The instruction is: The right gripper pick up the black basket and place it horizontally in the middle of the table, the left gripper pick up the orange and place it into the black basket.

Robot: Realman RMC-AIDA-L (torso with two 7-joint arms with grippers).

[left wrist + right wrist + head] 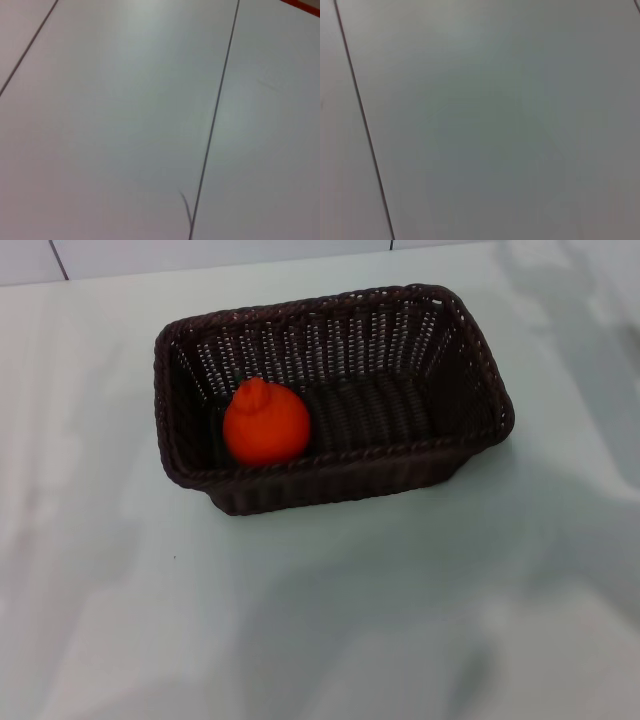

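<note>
The black basket [400, 455] lies lengthwise across the middle of the white table [320, 620] in the head view, upright and open. The orange [265, 425] sits inside it at the left end, neck up, against the near wall. Neither gripper shows in any view. The left wrist view and the right wrist view show plain white panels with thin dark seams.
A wall edge runs along the far side of the table [200, 265]. Soft shadows lie on the tabletop at the front and right. A thin orange-red strip [305, 5] shows at one corner of the left wrist view.
</note>
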